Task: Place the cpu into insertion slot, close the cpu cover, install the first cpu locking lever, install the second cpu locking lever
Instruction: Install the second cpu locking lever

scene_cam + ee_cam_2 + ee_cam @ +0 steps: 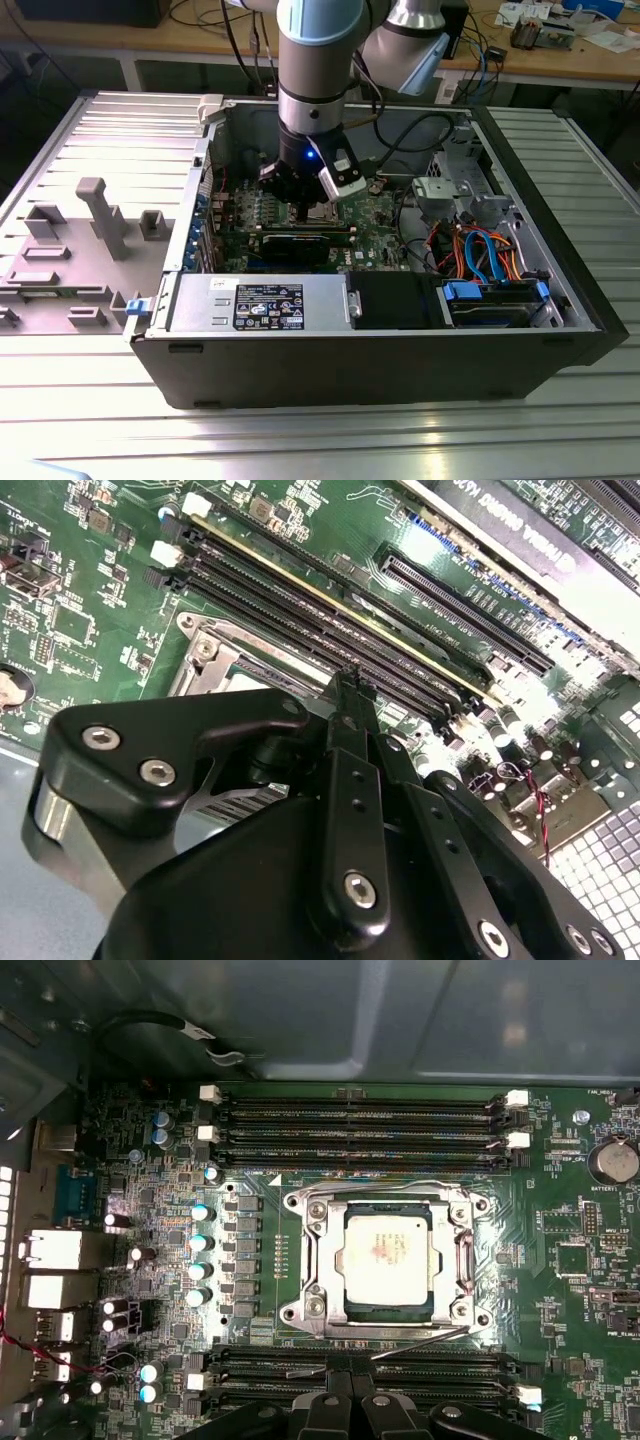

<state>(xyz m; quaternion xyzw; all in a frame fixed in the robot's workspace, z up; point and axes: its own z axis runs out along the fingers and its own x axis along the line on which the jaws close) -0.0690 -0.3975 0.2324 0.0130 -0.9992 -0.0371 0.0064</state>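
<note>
Dull silver metal cpu [388, 1260], silvery metal cpu cover [318, 1260].

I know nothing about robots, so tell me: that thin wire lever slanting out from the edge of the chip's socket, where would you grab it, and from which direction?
I'd take the wire lever at its free, bent end, which juts out past the cpu cover toward the memory slots, probably from above. The rest slants away from the frame around the cpu, out over the memory slots. The gripper sits just beside it.

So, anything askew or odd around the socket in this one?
Nothing stands out. In the first wrist view the cpu sits square in the insertion slot with the cpu cover lying flat around it, and the gripper is just beside the socket.
</note>
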